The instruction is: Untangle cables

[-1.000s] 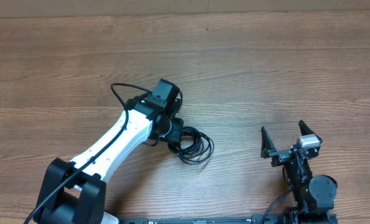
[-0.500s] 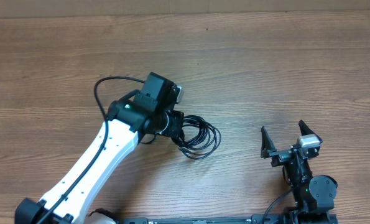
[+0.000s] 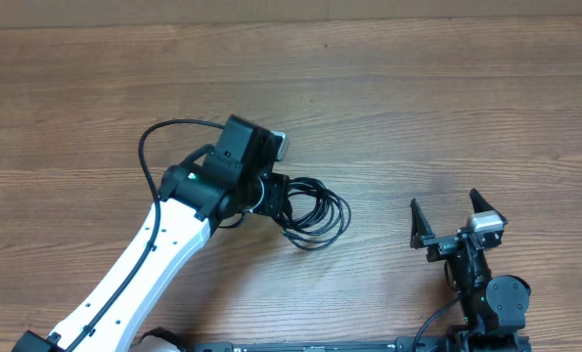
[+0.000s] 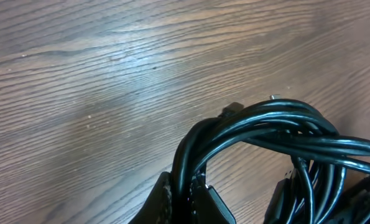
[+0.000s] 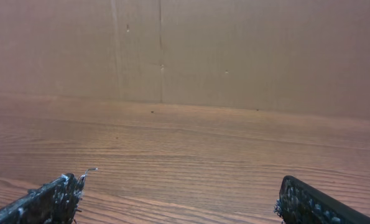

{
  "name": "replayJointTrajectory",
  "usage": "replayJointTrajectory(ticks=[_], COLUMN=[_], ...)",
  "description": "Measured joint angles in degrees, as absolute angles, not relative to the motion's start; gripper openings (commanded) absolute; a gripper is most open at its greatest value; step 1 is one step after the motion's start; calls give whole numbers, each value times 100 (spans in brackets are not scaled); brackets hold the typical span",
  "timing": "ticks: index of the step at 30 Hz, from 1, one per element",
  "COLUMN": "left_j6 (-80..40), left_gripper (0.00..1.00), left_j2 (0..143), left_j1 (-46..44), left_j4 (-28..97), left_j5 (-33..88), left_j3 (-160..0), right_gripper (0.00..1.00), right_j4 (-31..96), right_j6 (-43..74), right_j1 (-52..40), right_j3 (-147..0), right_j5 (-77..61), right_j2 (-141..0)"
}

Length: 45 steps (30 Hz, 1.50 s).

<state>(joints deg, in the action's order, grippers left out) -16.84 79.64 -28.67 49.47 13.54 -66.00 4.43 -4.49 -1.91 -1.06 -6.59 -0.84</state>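
The left gripper has its jaws pinched on the cables. The right gripper sits apart, jaws wide.

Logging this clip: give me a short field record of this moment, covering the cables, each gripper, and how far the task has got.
cables: one black looped bundle, strands overlapping
left gripper: shut on the cables, fingers pinching several strands at the bundle's edge
right gripper: open, empty, apart, to the right of the bundle
table: wood grain, with a cardboard wall behind it
bundle lifted or resting: cannot tell
task state: cables not yet separated
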Motion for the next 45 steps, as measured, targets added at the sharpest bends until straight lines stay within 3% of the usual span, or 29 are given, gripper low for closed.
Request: replayJointTrajectory(ticks=[10, 27, 45], left_j6=[-1879, -2412, -3144], left_gripper=[4, 4, 4], left_j2=[7964, 8005, 9240], left_j1=[-3454, -3621, -3813], left_j4=[4436, 4366, 4366], left_j5=[1304, 1024, 1020], left_j3=[-6600, -6600, -6602], right_gripper=[100, 100, 100], right_j4=[440, 443, 440], right_j6=[-451, -449, -451], right_j1=[-193, -193, -193], right_j3=[-106, -106, -106], right_j5=[-659, -659, -659], right_j2=[-84, -84, -84])
